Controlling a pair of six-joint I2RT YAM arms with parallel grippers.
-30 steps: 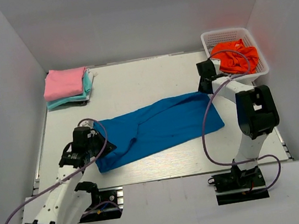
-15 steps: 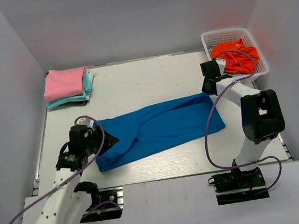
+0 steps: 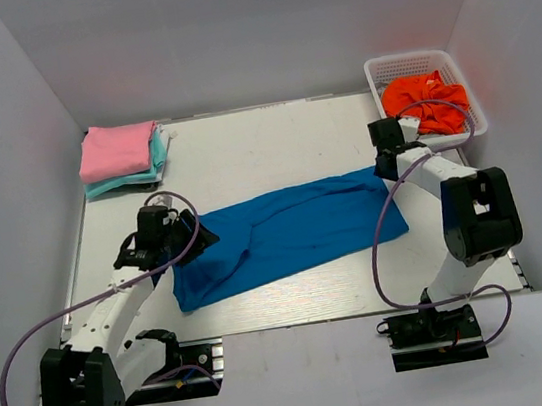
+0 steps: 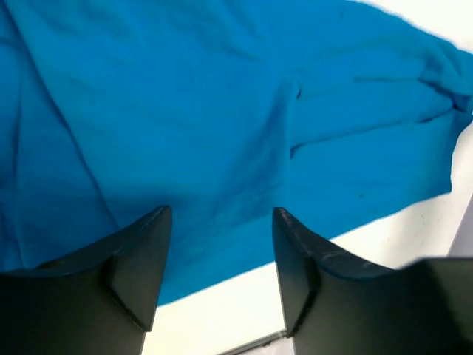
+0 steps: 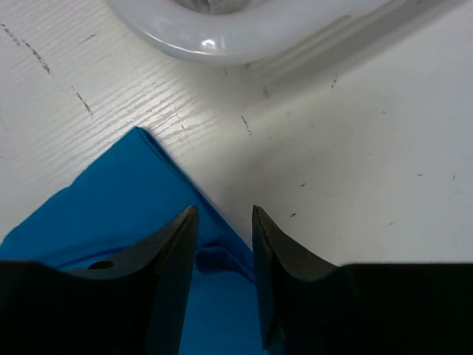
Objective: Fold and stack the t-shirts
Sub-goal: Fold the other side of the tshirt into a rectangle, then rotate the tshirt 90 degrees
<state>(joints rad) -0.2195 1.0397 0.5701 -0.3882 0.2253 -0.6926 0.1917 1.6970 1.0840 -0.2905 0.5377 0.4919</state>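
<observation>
Currently mid-fold. Desk carries the blue shirt as a long strip across its middle, one arm at each end. Pink shirt on pale teal shirt is stacked at the far left corner. Orange-red shirt sits in the basket, far right. Next move, I'd guess: pinch both ends, bring one end over. Left hand: wide open over the fabric near its edge, holding nothing. Right hand: narrow gap straddling the shirt's corner edge, not clamped.

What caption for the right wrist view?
Right tool, jaws open, above a corner of the blue t-shirt on the white table.
</observation>
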